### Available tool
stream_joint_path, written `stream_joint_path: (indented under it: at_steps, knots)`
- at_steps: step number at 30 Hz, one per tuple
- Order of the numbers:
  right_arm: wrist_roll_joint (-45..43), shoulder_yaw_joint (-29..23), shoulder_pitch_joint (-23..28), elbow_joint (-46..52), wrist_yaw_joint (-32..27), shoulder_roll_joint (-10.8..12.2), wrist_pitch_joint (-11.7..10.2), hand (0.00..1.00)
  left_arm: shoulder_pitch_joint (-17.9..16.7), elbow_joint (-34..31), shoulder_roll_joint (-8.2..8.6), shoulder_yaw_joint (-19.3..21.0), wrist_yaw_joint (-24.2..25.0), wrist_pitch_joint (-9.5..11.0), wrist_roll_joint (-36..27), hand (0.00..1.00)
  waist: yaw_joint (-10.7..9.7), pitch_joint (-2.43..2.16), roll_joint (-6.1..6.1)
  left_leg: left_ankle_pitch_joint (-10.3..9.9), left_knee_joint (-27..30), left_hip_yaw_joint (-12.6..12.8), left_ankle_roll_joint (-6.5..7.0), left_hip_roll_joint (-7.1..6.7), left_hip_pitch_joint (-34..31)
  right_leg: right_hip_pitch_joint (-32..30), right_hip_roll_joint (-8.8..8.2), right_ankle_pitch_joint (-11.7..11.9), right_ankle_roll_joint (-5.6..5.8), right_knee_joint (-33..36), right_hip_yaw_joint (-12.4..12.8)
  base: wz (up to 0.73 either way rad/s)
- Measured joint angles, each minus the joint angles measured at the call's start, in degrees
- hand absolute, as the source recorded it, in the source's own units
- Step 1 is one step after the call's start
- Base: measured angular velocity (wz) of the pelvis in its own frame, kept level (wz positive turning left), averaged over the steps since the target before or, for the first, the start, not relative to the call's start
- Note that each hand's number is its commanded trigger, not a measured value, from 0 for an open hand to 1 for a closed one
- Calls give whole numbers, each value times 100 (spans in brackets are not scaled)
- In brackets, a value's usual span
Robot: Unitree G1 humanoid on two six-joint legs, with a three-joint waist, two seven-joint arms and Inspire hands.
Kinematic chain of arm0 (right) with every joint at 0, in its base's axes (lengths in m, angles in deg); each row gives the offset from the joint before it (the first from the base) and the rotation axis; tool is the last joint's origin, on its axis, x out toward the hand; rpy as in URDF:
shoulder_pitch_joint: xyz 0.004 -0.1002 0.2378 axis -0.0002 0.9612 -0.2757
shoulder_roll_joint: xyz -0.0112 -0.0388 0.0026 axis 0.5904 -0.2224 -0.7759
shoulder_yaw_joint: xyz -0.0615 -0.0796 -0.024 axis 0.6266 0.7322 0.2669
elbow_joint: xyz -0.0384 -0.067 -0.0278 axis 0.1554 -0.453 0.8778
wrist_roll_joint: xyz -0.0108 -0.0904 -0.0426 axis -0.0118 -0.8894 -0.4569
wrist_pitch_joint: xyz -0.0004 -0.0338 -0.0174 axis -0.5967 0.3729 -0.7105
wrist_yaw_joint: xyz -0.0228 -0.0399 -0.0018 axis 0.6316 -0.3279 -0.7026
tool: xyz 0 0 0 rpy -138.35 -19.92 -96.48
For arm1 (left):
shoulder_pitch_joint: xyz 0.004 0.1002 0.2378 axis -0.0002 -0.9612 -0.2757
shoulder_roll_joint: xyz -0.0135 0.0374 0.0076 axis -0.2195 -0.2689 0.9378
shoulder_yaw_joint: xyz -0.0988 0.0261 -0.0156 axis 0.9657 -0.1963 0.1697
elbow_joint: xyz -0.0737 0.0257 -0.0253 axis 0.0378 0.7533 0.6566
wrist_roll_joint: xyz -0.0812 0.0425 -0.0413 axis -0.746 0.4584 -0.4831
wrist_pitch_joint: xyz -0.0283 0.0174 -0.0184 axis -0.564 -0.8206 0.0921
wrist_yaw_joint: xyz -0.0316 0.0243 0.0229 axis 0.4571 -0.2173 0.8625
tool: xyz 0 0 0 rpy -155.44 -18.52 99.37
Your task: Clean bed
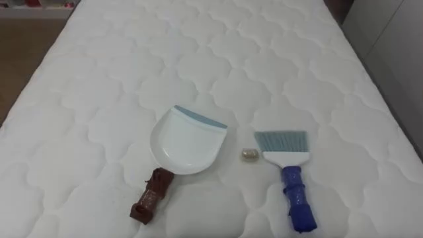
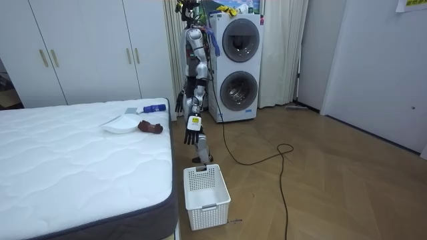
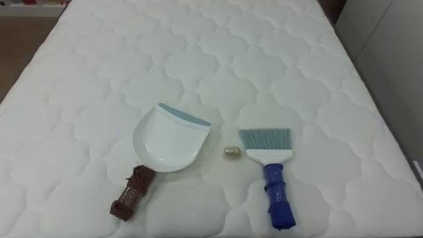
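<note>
Robot stands at the bed's edge beside a white basket (image 2: 207, 195) on the floor, with left hand (image 2: 191, 138) and right hand (image 2: 179, 102) hanging at its sides, fingers loose and holding nothing. On the near part of the bed (image 1: 277, 59) the dustpan (image 1: 187, 140) lies at left and the brush (image 1: 288, 173) at right, with a small crumpled scrap (image 1: 249, 155) between them, just beside the bristles; the far mattress looks bare. Judgement: task at its start, since neither tool is in hand and the scrap is not yet swept into the pan or tipped out, probably into the basket.
</note>
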Motion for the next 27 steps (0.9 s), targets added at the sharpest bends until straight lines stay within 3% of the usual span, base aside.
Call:
stream_joint_path:
  at_steps: [27]
  knots:
    - [180, -7, -15, -73, 55, -8, 4, 0, 40, 7, 1, -29, 44, 24, -4, 0, -15, 10, 2, 0, 32, -4, 0, -2, -23, -30, 0, 0, 0, -2, 12, 0]
